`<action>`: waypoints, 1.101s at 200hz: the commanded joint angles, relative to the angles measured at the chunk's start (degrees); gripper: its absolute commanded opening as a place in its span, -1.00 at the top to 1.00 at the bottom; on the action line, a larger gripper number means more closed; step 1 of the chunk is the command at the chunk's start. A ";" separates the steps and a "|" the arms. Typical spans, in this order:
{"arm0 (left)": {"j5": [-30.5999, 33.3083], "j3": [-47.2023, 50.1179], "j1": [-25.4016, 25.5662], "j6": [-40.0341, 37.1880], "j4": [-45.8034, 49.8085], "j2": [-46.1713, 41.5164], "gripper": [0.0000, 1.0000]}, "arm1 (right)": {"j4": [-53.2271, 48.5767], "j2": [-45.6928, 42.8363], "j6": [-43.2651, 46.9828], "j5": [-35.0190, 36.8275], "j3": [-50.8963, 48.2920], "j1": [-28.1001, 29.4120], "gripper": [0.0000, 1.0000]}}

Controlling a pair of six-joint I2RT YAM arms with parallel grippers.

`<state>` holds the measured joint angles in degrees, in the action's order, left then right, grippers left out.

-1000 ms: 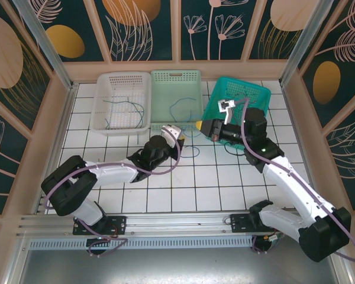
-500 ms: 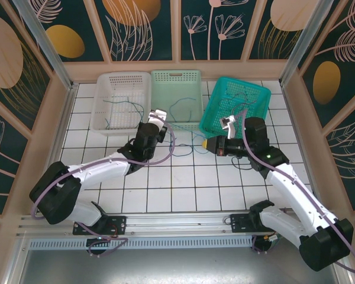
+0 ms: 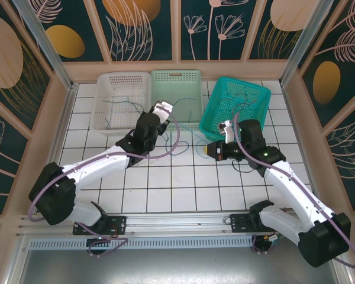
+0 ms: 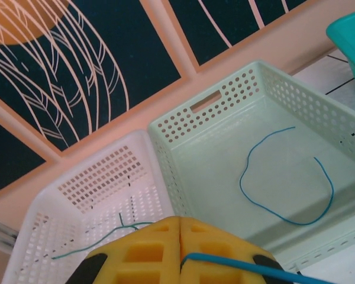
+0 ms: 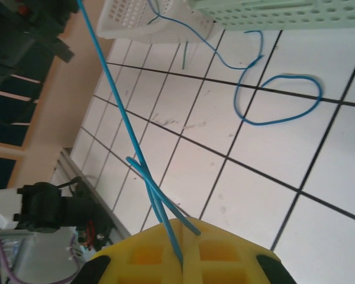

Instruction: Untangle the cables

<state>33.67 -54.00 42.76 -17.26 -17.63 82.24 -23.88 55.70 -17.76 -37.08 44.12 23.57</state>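
A: Both grippers pinching?

B: Yep. The left gripper (image 4: 180, 229) has its yellow pads pressed tight together, w/ the blue cable (image 4: 242, 264) poking out to the jaws' right. The right gripper (image 5: 182, 244) is squeezed closed on a blue cable (image 5: 115, 100) too. It runs out ahead of those jaws, up & left. Prob the same one, can't be sure.

A: So what could go bad?

B: See the crossed bit (image 5: 145, 171) just ahead of the right jaws? If the arms pull apart fast, I think it could go tight & make a knot.

A: Anything else?

B: The cable is super thin. A hard tug might make it slip out of the pads, or snap.

A: And that loose loop (image 5: 236, 97) on the tiles?

B: It's far ahead of the right jaws. Could get dragged along & hook on sth.

A: The other cables?

B: One blue cable (image 4: 242, 183) lies in the mint basket (image 4: 225, 100), ahead of the left jaws. A green one (image 4: 89, 245) sits in the white basket (image 4: 100, 177), ahead & left. A low swing there could catch them.
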 commanded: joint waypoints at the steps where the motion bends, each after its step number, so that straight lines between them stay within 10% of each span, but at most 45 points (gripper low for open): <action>1: 14.91 -4.55 -8.48 -1.98 -0.59 -4.79 1.00 | -16.39 0.61 3.11 5.71 -0.26 -0.72 1.00; 50: 12.50 -6.26 -8.97 -0.77 4.38 -8.91 1.00 | -16.13 1.62 5.82 7.35 2.72 -0.70 0.87; 98: -1.16 -5.64 -8.89 9.45 11.95 -13.07 1.00 | -7.92 -4.08 4.65 15.30 3.19 -0.86 -0.21; 195: -17.25 -5.16 -8.80 20.61 14.29 -17.11 1.00 | 12.83 -15.35 -13.14 27.51 -2.90 9.27 -0.22; 220: -21.41 -5.42 -8.64 23.61 14.31 -17.02 1.00 | 23.39 -14.08 -16.47 21.52 -5.94 10.19 -0.22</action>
<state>18.79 -58.35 33.76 1.17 -3.88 66.30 -14.66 41.08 -28.67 -15.11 41.54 31.18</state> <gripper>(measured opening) 0.055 0.611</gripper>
